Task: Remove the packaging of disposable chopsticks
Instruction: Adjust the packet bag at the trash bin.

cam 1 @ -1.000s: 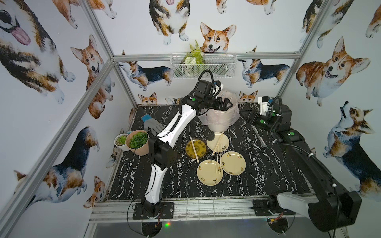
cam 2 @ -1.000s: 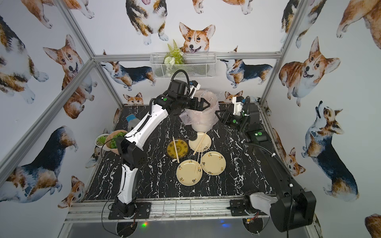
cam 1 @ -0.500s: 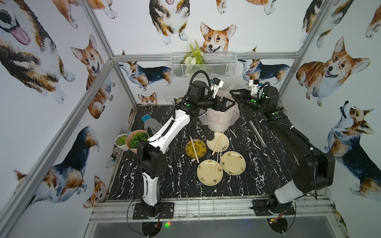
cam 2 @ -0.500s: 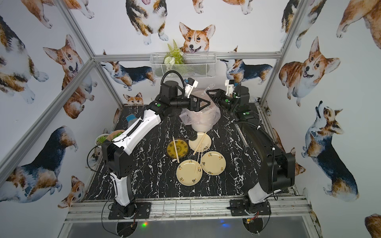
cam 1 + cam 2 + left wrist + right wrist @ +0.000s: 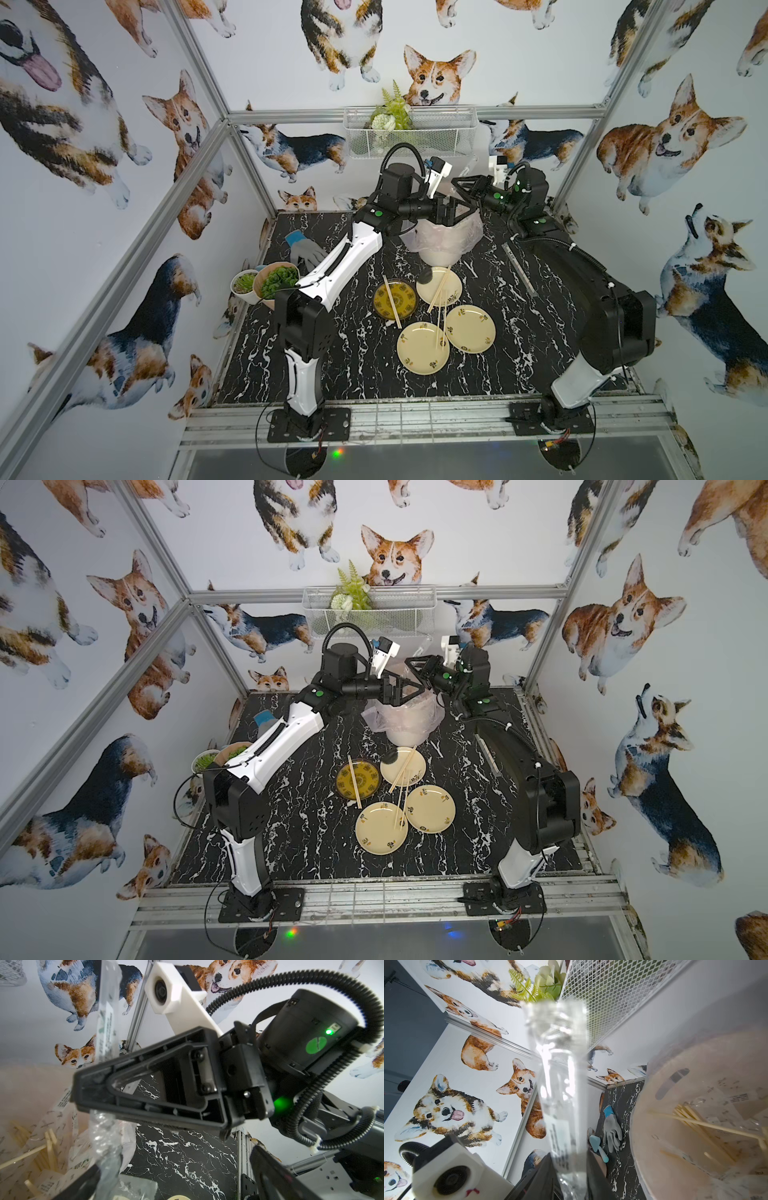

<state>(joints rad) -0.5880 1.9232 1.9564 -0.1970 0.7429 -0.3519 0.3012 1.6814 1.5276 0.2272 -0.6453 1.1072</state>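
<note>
My right gripper (image 5: 569, 1180) is shut on the packaging (image 5: 562, 1084), a clear crinkly sleeve that stands up from its jaws. In both top views the right gripper (image 5: 455, 183) (image 5: 409, 663) hangs above the lined bin (image 5: 440, 245). My left gripper (image 5: 471, 210) (image 5: 176, 1186) is open and empty just beside and below it, over the bin's rim. The left wrist view shows the right gripper (image 5: 87, 1088) side-on, with the sleeve (image 5: 105, 1014) running above and below it. Bare disposable chopsticks (image 5: 440, 291) lie across the plates, and more (image 5: 695, 1122) lie inside the bin.
Three pale plates (image 5: 469, 328) and a dark yellow dish (image 5: 405, 309) sit mid-table in front of the bin. Another long narrow wrapped item (image 5: 519, 270) lies by the right arm. Two potted plants (image 5: 276, 282), a grey glove (image 5: 305, 253) and a wall basket (image 5: 409, 131) are at the left and back.
The right arm swung from the table's right side to above the bin, and its jaws closed on the sleeve. The left gripper stayed open near the bin.
</note>
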